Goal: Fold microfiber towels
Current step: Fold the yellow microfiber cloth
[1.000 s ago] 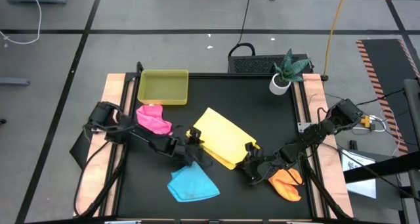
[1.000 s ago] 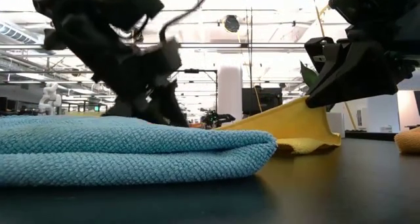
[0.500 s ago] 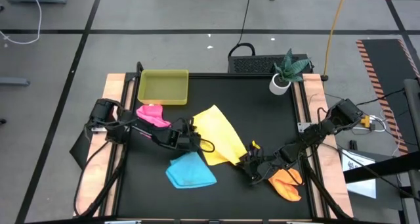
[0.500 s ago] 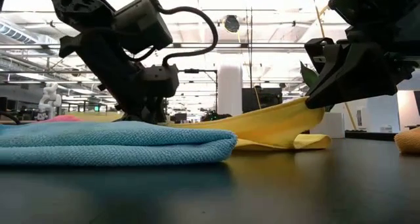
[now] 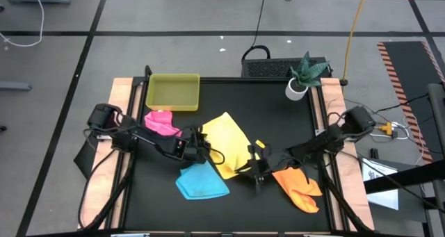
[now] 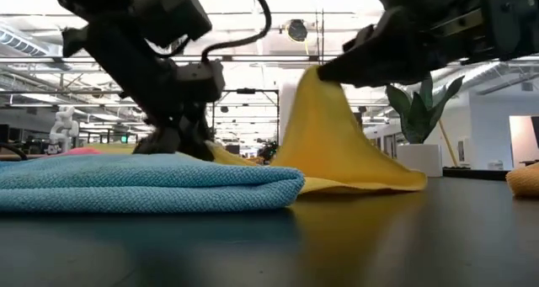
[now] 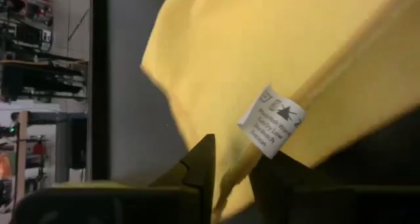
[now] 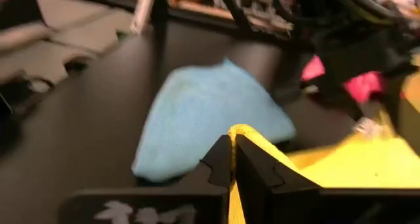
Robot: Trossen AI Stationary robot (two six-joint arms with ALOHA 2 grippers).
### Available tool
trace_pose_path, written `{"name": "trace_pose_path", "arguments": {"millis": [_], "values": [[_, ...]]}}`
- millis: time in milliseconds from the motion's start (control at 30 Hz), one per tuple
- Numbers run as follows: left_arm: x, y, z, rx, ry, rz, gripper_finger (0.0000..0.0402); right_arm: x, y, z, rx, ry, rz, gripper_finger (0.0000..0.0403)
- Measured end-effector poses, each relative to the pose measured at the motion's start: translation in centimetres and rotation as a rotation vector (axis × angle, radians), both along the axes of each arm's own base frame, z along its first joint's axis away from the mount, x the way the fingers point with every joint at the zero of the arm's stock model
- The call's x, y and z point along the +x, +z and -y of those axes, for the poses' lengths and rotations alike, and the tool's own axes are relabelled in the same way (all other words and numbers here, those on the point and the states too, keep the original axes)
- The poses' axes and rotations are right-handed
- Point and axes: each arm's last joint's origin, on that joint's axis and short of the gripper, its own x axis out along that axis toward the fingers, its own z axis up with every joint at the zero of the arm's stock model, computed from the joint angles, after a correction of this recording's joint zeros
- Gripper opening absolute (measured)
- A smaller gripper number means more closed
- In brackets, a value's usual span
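Observation:
The yellow towel [image 5: 228, 141] lies mid-table, held at both ends. My left gripper [image 5: 206, 152] is shut on its near-left edge. My right gripper [image 5: 256, 165] is shut on its right corner, which stands raised as a peak [image 6: 316, 81] in the low view. A folded sky blue towel [image 5: 202, 182] lies flat just nearer than the yellow one. A crumpled pink towel [image 5: 161, 123] lies under the left arm. The orange towel [image 5: 299, 185] lies under the right arm. My left gripper pinches the yellow towel's hemmed edge [image 7: 230, 184] between its two fingers, close to the white sewn label [image 7: 271, 122]. The fingers slant down from the table's left. The cloth spreads away from them, low over the table. My right gripper pinches the yellow towel's corner [image 8: 244, 133] between its two shut fingers, which come nearly level from the table's right. The corner is lifted clear. The cloth falls from it like a tent, its lower edge [image 6: 383, 183] on the table.
A yellow-green tray [image 5: 173, 92] stands at the far left of the table. A potted plant [image 5: 303, 76] stands at the far right corner. Wooden rails [image 5: 122, 98] border the black tabletop on both sides.
My right gripper has moved toward the table's left and risen a little, carrying the yellow towel's corner up into a peak and uncovering more of the orange towel. The yellow towel has narrowed, its left part staying low by my left gripper. The sky blue towel has shifted slightly farther away.

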Motion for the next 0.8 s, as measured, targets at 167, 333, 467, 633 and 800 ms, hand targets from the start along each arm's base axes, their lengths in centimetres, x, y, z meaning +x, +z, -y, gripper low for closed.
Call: {"name": "trace_pose_path", "arguments": {"millis": [167, 333, 467, 633, 800], "values": [[-1.0, 1.5, -0.4, -0.02, 0.054, 0.015, 0.013, 0.4, -1.1, -0.1, 0.008, 0.006, 0.011, 0.0035], [-1.5, 1.2, -1.2, -0.048, 0.144, -0.001, 0.0138, 0.0, -1.0, -0.6, -0.005, 0.027, -0.023, 0.0083], [-2.0, 0.3, -2.1, -0.016, 0.203, -0.022, 0.0119, -0.6, 0.2, -1.0, -0.005, 0.047, -0.018, 0.0117], [-2.4, 0.3, -3.9, 0.137, 0.359, 0.068, 0.0071, -1.4, 0.9, -0.1, 0.001, -0.101, -0.088, 0.0134], [-2.3, 0.3, -5.2, 0.155, 0.428, 0.091, 0.0025, -1.4, -0.7, 1.9, 0.026, -0.273, -0.24, 0.0124]]}}
